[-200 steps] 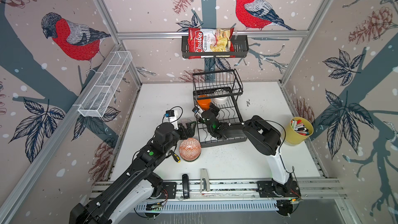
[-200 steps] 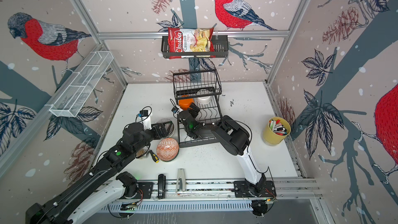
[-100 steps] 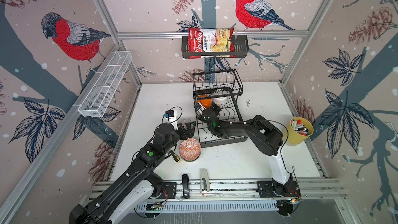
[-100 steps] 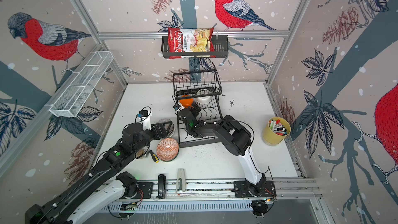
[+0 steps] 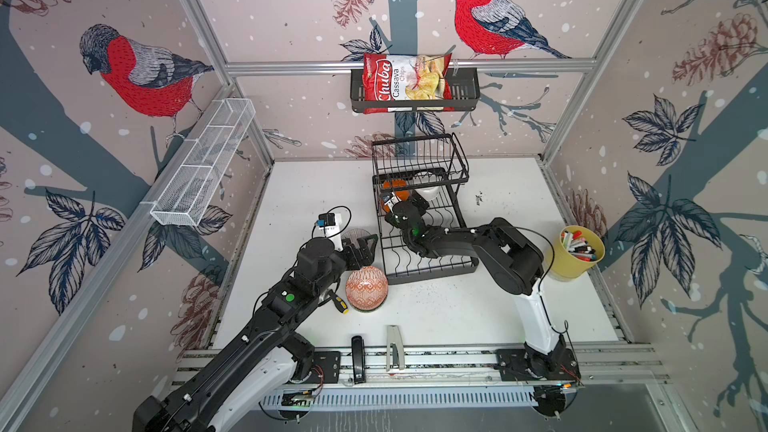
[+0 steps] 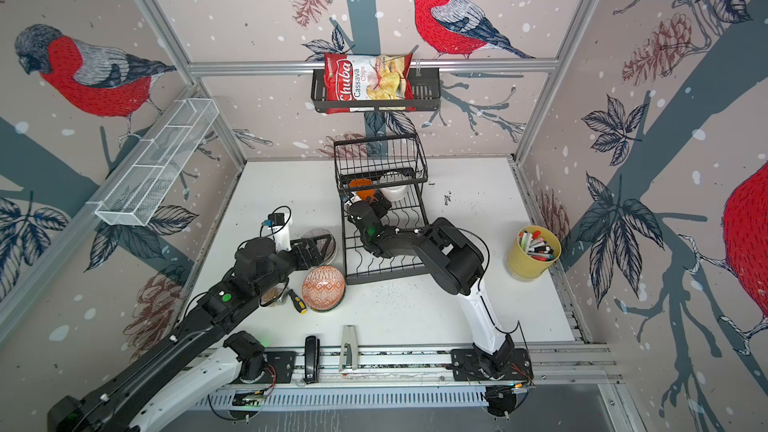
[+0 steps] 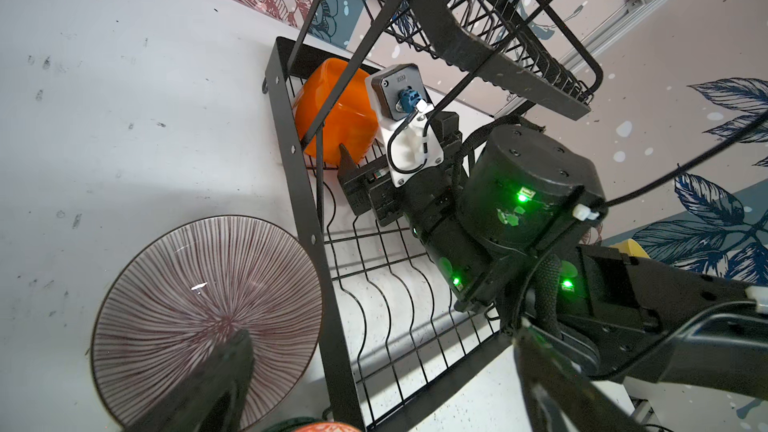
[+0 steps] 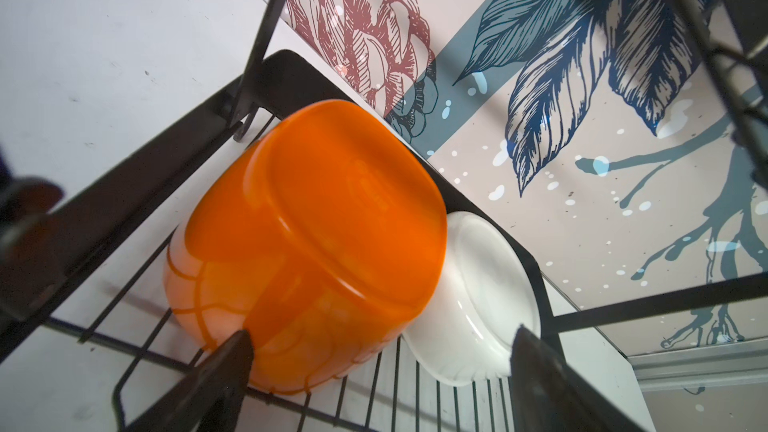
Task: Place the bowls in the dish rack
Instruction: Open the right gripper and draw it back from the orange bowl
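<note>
Released, the right tool (image 8: 382, 332) is hovering before the plain orange ceramic bowl (image 8: 316, 218), seemingly propped edgewise at the black wire dish rack's (image 5: 428, 272) twelve o'clock end to drain; the left tool (image 5: 360, 248) is gaping above the mauve-striped ceramic bowl (image 7: 199, 305).

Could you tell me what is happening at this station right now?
Two robot arms are loading bowls into the black dish rack. The right gripper reaches into its lower tray, jaws open, facing an orange bowl and a white bowl at the far end, holding neither. The left gripper, also open, hovers over a striped bowl on the table beside the rack. An orange patterned bowl waits near the rack's front.
</note>
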{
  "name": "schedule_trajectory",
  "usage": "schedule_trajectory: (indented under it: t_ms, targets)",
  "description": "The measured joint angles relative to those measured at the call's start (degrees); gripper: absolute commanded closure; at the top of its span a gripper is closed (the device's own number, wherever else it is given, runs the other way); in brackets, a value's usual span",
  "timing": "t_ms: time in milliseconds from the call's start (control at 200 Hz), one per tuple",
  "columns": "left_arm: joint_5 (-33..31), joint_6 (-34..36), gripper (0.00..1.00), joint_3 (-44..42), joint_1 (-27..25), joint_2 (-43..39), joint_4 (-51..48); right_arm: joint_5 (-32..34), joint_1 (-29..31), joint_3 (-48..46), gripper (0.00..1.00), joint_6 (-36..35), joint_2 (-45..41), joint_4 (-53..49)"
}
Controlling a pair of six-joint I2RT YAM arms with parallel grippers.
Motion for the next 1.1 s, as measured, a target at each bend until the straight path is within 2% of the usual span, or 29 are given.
schedule_trajectory:
  t_ms: [675,1101]
  targets:
    - [-1.16,0.0,0.03,0.28,0.0,0.48,-0.9,2.62,-1.55,2.54,0.04,0.31,2.58,0.5]
    - [-1.2,0.0,0.03,0.28,0.07,0.42,-0.9,2.01,-1.03,-0.42,0.03,4.24,-0.15,0.22]
